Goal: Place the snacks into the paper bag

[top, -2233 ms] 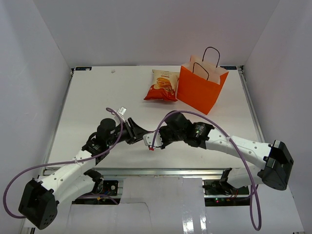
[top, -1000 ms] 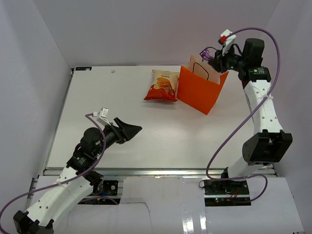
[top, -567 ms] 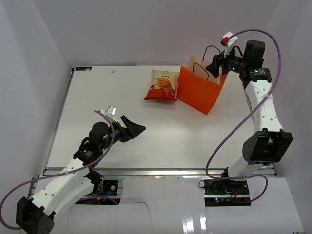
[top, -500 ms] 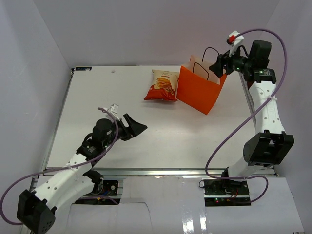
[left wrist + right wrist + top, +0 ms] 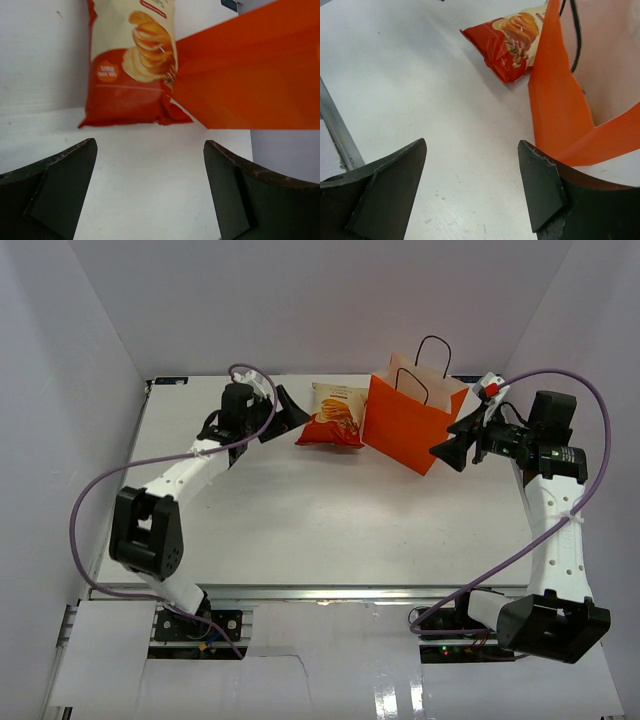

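Observation:
The orange-and-cream chip bag [image 5: 334,415] lies flat at the back of the table, touching the left side of the upright orange paper bag [image 5: 410,425] with black loop handles. My left gripper [image 5: 290,410] is open and empty just left of the chip bag. In the left wrist view the chip bag [image 5: 132,65] lies beyond the gripper [image 5: 150,145], with the paper bag [image 5: 250,85] to its right. My right gripper [image 5: 452,451] is open and empty beside the paper bag's right front corner. The right wrist view shows the paper bag [image 5: 560,110], its pale inside and the chip bag [image 5: 512,42]. No small candies show.
White walls close in the table [image 5: 300,510] on three sides. A metal rail [image 5: 337,135] runs along the table's edge. Purple cables loop from both arms.
The left arm swung from the table's front to the back, beside the chip bag. The right gripper let a dark purple packet go over the bag, opened, and moved to the bag's right side.

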Available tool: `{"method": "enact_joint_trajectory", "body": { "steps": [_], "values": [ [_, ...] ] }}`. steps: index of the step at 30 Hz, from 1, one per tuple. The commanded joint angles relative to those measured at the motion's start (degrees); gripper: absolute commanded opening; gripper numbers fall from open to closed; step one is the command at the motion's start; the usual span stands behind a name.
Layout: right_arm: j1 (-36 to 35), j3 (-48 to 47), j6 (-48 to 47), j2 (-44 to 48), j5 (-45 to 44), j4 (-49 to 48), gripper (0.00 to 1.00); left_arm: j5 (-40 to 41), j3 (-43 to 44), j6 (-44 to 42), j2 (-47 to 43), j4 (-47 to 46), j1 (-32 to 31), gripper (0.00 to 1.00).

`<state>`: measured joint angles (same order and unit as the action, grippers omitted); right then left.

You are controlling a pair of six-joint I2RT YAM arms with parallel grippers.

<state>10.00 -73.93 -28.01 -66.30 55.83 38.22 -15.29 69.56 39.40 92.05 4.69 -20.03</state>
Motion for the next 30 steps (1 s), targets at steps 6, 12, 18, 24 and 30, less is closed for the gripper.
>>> {"method": "enact_joint_trajectory", "body": {
  "steps": [6,12,18,24,30],
  "values": [
    [0.11,3.7,-1.96,1.44,5.25,0.46,0.79,-12.74,20.07,-6.08,20.07,1.55,4.47,0.97],
    [0.02,5.46,-1.79,1.7,5.86,0.19,0.79,-16.17,26.94,-6.0,27.3,2.17,4.47,0.95],
    [0.02,6.61,-1.43,1.97,6.39,0.19,0.79,-16.18,27.65,-5.3,30.03,1.9,4.39,0.93],
    [0.02,6.78,-1.35,1.79,6.22,0.19,0.79,-17.05,26.33,-4.95,30.47,1.82,4.3,0.91],
    [0.11,6.52,-0.91,1.7,6.31,0.19,0.79,-18.81,23.61,-4.86,30.29,1.2,4.04,0.88]
  ]
}}
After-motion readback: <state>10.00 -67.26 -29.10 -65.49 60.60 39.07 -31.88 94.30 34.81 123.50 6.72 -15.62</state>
